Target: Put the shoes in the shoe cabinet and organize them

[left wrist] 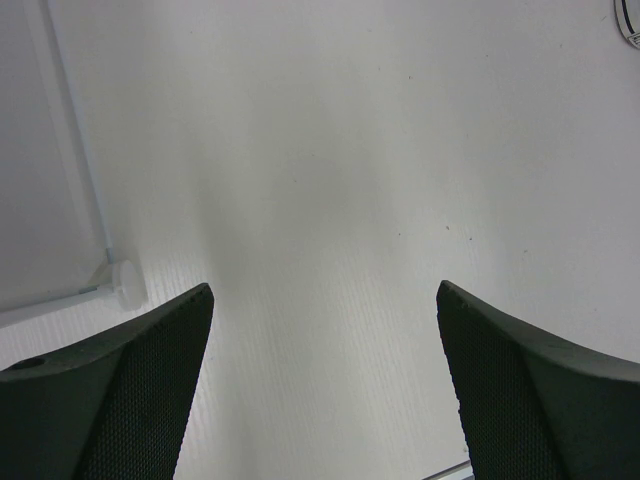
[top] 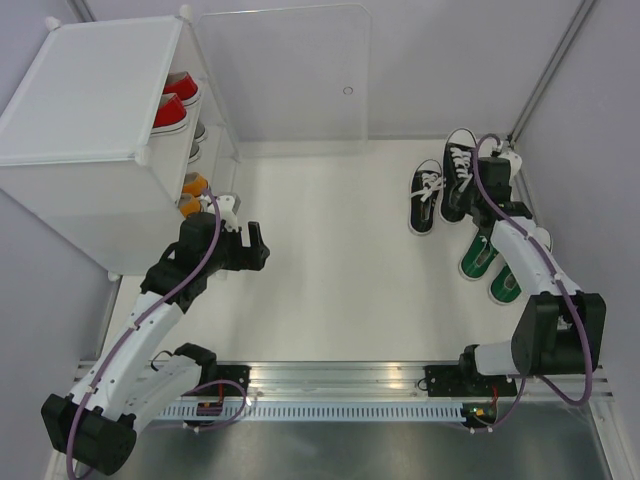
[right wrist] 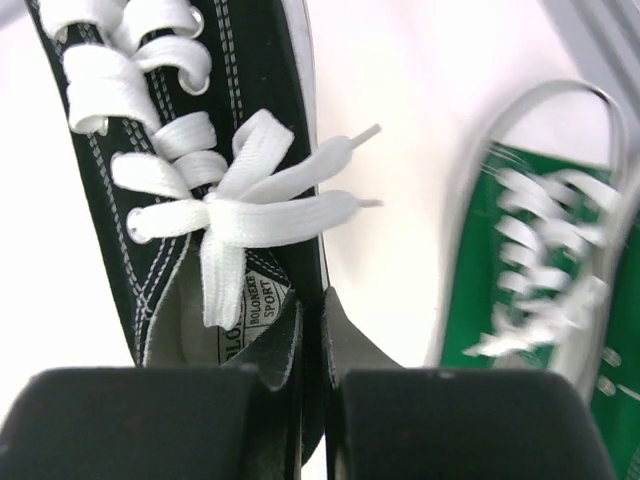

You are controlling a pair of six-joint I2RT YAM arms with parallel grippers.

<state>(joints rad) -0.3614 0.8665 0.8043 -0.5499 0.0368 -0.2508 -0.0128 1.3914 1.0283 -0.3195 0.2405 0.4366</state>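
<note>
My right gripper (right wrist: pixel 312 300) is shut on the side wall of a black shoe (right wrist: pixel 170 150), one finger inside by the heel and one outside. From above, that black shoe (top: pixel 461 168) is held up off the floor at the right, with its partner (top: pixel 428 196) on the floor to its left. A green shoe (right wrist: pixel 530 250) lies just to the right; the green pair (top: pixel 480 255) sits under the right arm. The shoe cabinet (top: pixel 90 90) stands at the far left and holds red shoes (top: pixel 175 100), a grey one (top: pixel 198 133) and orange ones (top: pixel 192 190). My left gripper (top: pixel 255 245) (left wrist: pixel 325 290) hangs open and empty over the white floor, near the cabinet.
The cabinet's clear door panel (top: pixel 290 70) stands open along the back wall. A round cabinet foot (left wrist: pixel 125 282) shows at the left of the left wrist view. Grey walls close in both sides, and a metal rail (top: pixel 330 380) runs along the near edge.
</note>
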